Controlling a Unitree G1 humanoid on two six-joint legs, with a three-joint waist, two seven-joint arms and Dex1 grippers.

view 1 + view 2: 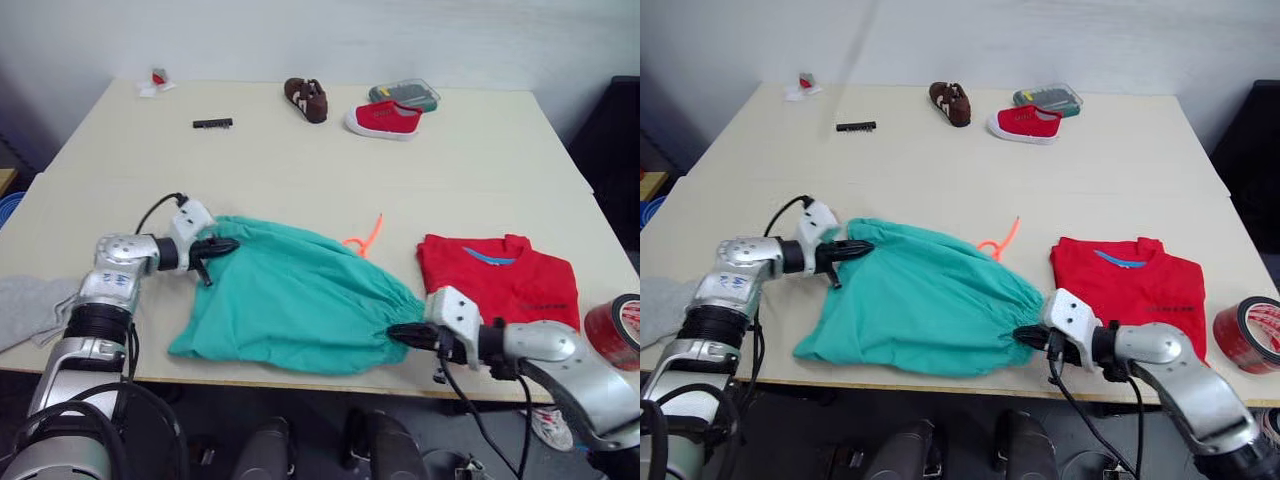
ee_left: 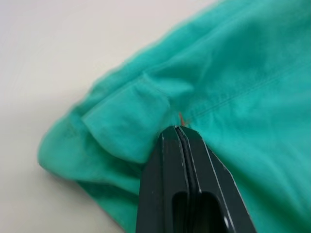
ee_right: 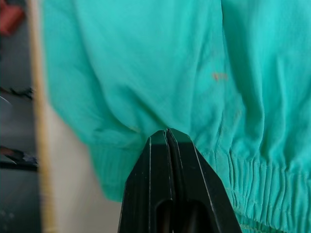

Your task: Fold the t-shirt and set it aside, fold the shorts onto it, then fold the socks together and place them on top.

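Observation:
The teal-green shorts lie spread across the table's near middle, the orange drawstring poking out at their far side. My left gripper is shut on the shorts' far left corner, where the fabric bunches around its fingertips. My right gripper is shut on the gathered waist at the near right corner. The folded red t-shirt lies flat to the right of the shorts. The light grey socks rest at the table's left edge, beside my left arm.
At the far side of the table sit a red canvas shoe, a brown shoe, a green-grey case, a small black strip and a small red-white item. A red tape roll sits near the right edge.

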